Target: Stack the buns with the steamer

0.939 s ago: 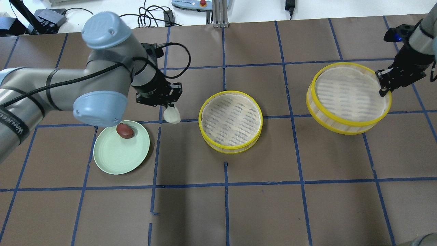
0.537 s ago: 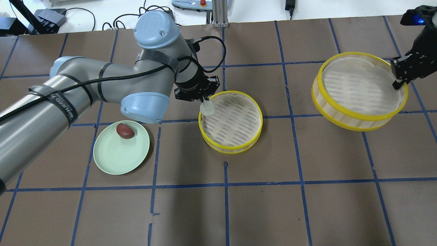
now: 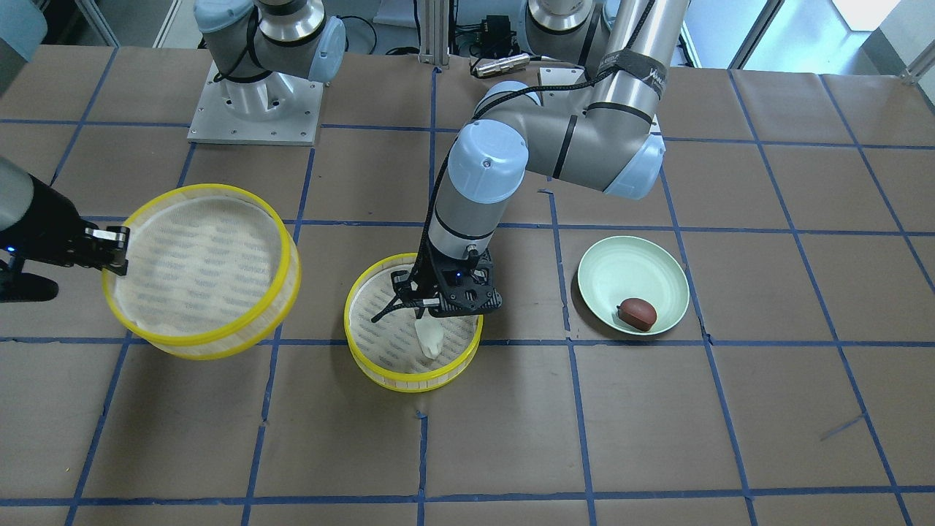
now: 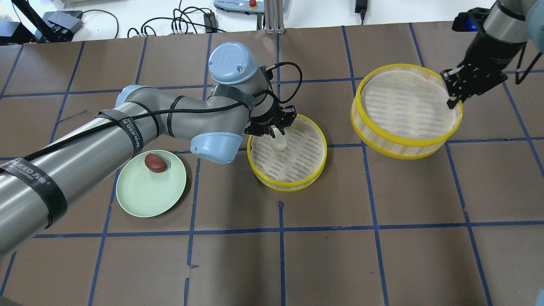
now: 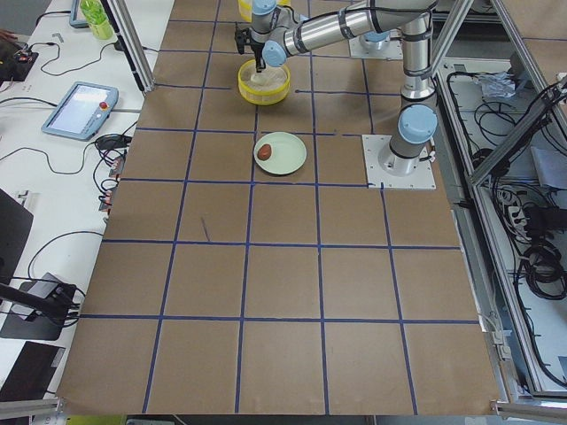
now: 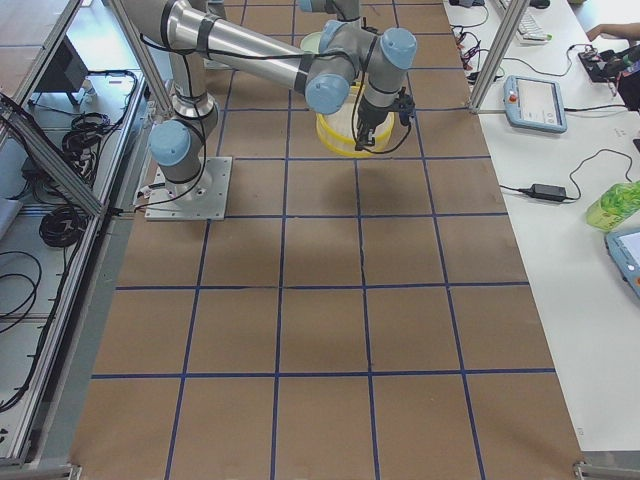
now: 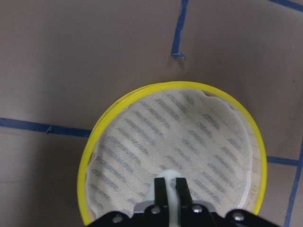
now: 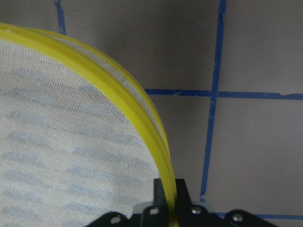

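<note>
The left arm's fingers [image 7: 160, 190] are opening around a small white, rounded toy bun [image 4: 279, 143], which hangs from them pointing down over the left part of a round, yellow-rimmed steamer tray with a pale cloth liner [image 4: 299, 163]. Whether the bun touches the liner cannot be told. This tray stands flat near the middle of the brown table marked with a grid of blue tape [image 4: 382, 255]. The right arm's fingers [image 8: 182, 193] are pinched on the right side of the yellow rim of a second cloth-lined steamer tray [image 4: 406, 110], one finger inside the rim and one outside. That tray is held off the table, tilted, to the right of the first and apart from it. To the left of the first tray, a small reddish-brown oval bun [image 4: 155, 163] lies on the far part of a pale green round plate [image 4: 148, 197], which rests on the table.
</note>
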You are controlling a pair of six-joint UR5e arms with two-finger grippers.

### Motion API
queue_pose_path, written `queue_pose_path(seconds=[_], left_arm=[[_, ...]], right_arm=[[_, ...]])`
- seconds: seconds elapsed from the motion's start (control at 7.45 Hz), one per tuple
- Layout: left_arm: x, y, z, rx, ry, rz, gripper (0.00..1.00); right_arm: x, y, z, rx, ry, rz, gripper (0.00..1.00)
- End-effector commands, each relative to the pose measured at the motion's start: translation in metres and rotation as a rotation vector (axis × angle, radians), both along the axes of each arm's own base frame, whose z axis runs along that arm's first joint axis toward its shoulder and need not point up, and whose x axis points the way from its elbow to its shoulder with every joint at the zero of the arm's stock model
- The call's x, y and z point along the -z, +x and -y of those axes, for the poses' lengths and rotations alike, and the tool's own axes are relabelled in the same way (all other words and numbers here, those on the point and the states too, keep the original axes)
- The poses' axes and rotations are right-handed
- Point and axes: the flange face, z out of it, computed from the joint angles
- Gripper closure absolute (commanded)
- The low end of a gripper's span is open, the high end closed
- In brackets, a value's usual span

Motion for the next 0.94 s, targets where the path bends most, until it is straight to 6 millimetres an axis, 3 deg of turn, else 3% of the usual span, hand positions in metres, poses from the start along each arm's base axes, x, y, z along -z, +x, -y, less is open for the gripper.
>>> queue_pose_path(seconds=[0.0,0.13,0.27,0.4,0.54,0.67,0.8], left_arm=[[-0.019,0.003,0.003,0.012,-0.043,0.006,0.0],[-0.038,0.039,0.01,0.091,-0.099,0.07,0.0],[-0.05,0.116,0.022,0.153,-0.074,0.129,0.0],[-0.063,0.179,0.01,0.205,-0.026,0.153,0.0],[-0.053,0.233,-0.016,0.311,0.036,0.175,0.0],[-0.022,0.288,-0.03,0.344,0.11,0.194,0.0],[-0.009,0.335,-0.033,0.329,0.135,0.18,0.0]], right_arm=[[0.027,0.07,0.014,0.036,-0.004,-0.015,0.95],[0.03,0.105,0.012,0.041,-0.017,-0.021,0.95],[0.04,0.129,0.006,0.058,-0.029,-0.031,0.95],[0.048,0.162,0.001,0.101,-0.059,-0.039,0.95],[0.058,0.209,-0.002,0.109,-0.096,-0.051,0.95],[0.07,0.249,-0.008,0.087,-0.116,-0.058,0.95],[0.078,0.265,-0.018,0.064,-0.101,-0.055,0.95]])
